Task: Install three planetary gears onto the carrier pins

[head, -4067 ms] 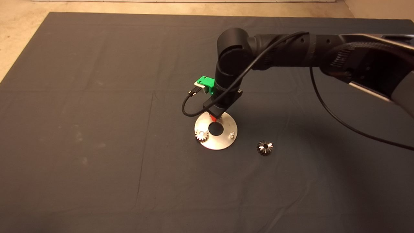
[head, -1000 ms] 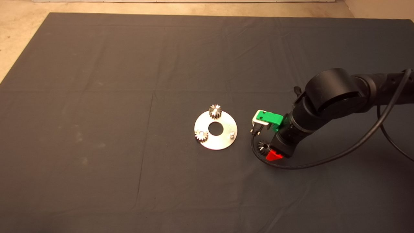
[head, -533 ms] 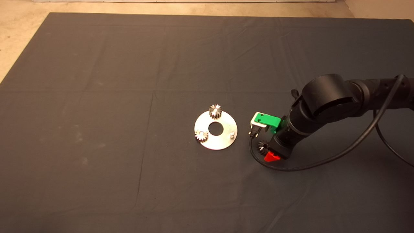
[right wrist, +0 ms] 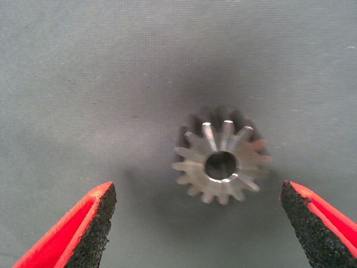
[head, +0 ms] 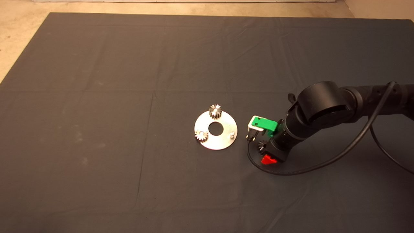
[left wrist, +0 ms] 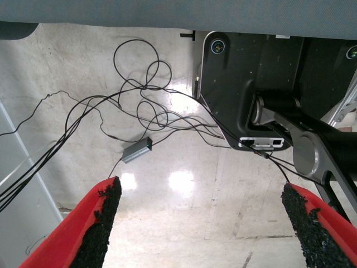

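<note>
On the mat, right of the plate: the loose gear lies flat, teeth spread round its centre hole; in the right wrist view this gear sits between the two pads, touching neither.
Plate: the round silver plate lies flat near mid-mat, with a central hole.
Gear at 12 o'clock on the plate: one mounted gear sits at the rim.
Gear at 8 o'clock: a second mounted gear sits at the rim.
Pin at 4 o'clock: the bare pin stands upright, nothing on it.
Right hand: the right hand hangs over the loose gear at 3 o'clock from the plate, fingers spread wide; one red finger shows below the wrist.
Left hand: the left hand is parked off the mat, fingers wide apart with nothing between them.
Mat: the dark mat covers the table, creased in long folds, with faint pale smudges toward 9 o'clock.
Room: a pale floor borders the mat at 12 and 10 o'clock; the left wrist view shows a glossy floor with tangled black cables and a small grey box.
</note>
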You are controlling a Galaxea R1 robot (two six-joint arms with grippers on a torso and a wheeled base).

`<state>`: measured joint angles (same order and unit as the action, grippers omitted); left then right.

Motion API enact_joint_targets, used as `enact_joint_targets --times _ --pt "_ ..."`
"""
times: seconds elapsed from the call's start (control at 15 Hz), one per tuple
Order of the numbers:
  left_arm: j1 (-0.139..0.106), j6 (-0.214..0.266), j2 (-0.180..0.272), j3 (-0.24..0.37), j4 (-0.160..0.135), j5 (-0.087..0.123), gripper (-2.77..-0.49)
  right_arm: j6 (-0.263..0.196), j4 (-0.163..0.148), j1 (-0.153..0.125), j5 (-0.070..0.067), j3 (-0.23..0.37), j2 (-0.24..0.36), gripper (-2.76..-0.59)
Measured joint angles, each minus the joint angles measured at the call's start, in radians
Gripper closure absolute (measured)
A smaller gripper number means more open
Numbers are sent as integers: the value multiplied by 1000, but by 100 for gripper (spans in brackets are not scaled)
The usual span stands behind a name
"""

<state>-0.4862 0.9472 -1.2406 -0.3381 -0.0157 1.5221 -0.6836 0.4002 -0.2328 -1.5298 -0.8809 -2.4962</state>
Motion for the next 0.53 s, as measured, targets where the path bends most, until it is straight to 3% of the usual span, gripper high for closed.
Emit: enact_joint_targets --times 0.53 --pt "0 -7 3 0 0 -1 -204 0 57 14 0 0 0 -218"
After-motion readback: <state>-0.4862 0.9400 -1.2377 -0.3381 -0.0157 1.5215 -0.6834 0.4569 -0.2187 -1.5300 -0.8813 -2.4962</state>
